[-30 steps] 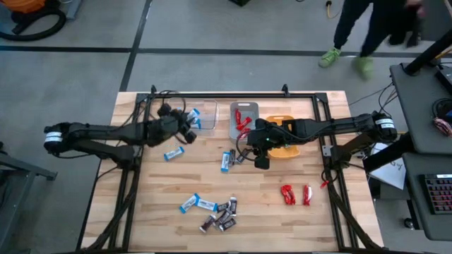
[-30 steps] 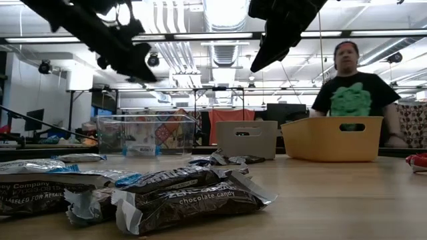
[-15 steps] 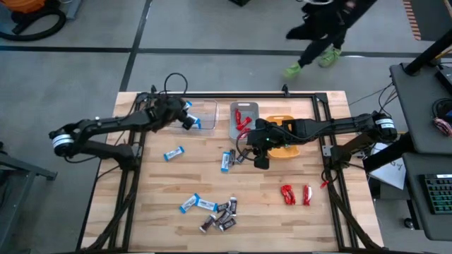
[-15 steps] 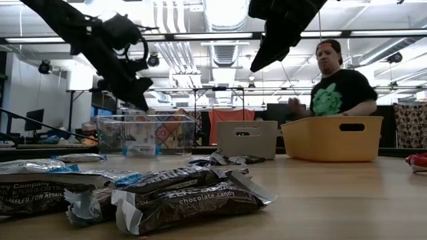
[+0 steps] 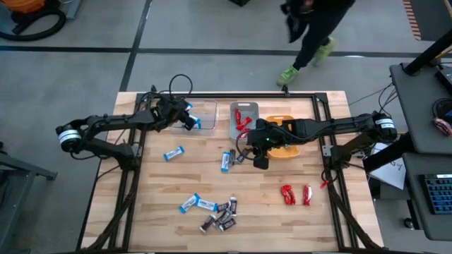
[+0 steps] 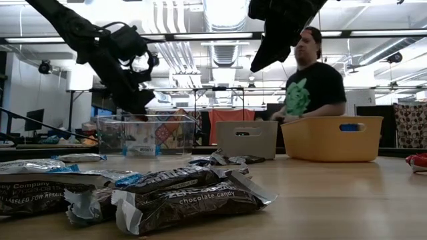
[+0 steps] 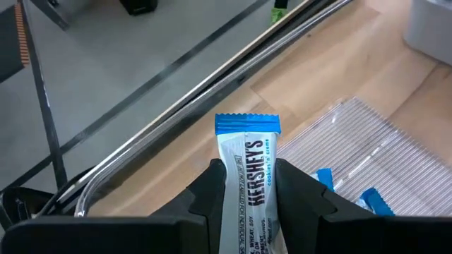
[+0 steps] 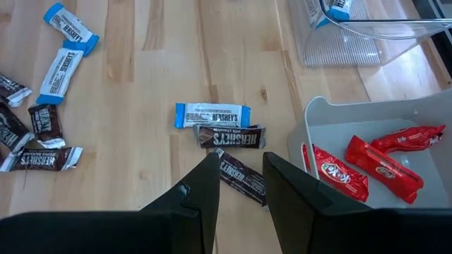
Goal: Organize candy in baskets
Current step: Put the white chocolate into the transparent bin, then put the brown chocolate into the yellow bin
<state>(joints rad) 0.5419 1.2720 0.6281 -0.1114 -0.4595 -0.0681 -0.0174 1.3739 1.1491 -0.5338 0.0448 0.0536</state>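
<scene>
Wooden table [image 5: 282,219] in workshop, person [image 6: 310,83] behind it. Blue-and-white bar [image 7: 247,183] clamped between left gripper [image 5: 188,120] fingers, above clear basket [image 5: 207,108]; more blue pieces lie inside below it. Right gripper [image 8: 236,185] open, empty, over dark bars [image 8: 229,136]; grey basket [image 8: 367,137] with red candy [image 8: 335,173] just beside it, orange basket [image 6: 332,138] behind.

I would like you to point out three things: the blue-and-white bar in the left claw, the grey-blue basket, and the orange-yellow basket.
Blue-and-white bar [image 7: 247,180]: left wrist view, middle of wrapper.
Grey-blue basket [image 8: 395,116]: right wrist view, rim.
Orange-yellow basket [image 6: 331,139]: low view, front wall.
</scene>
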